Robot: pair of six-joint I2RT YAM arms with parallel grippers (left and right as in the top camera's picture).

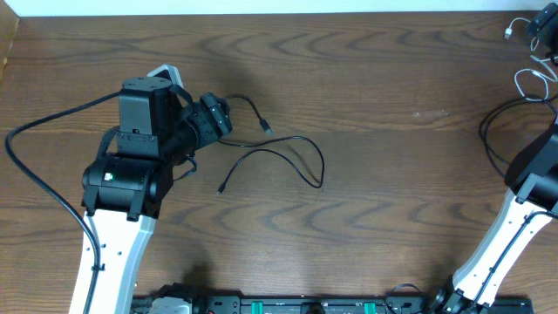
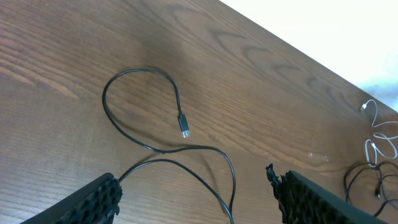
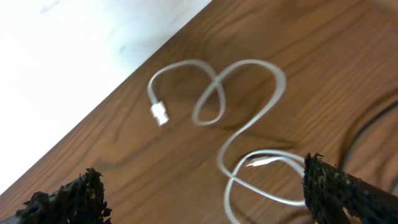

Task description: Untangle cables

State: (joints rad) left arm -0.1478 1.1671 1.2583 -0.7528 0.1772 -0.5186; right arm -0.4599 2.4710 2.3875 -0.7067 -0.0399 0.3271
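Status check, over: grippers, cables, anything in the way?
Left gripper open, empty, above black cable. Right gripper open, empty, above white cable. No obstruction seen.

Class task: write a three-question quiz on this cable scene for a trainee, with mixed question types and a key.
1. True or false: the right pincer grips the white cable.
2. In the overhead view the white cable lies: A centre; B far right; C far left.
3. Which pincer hovers over the black cable?
Key: 1 false, its jaws stand open and the cable lies free on the wood; 2 B; 3 the left pincer.
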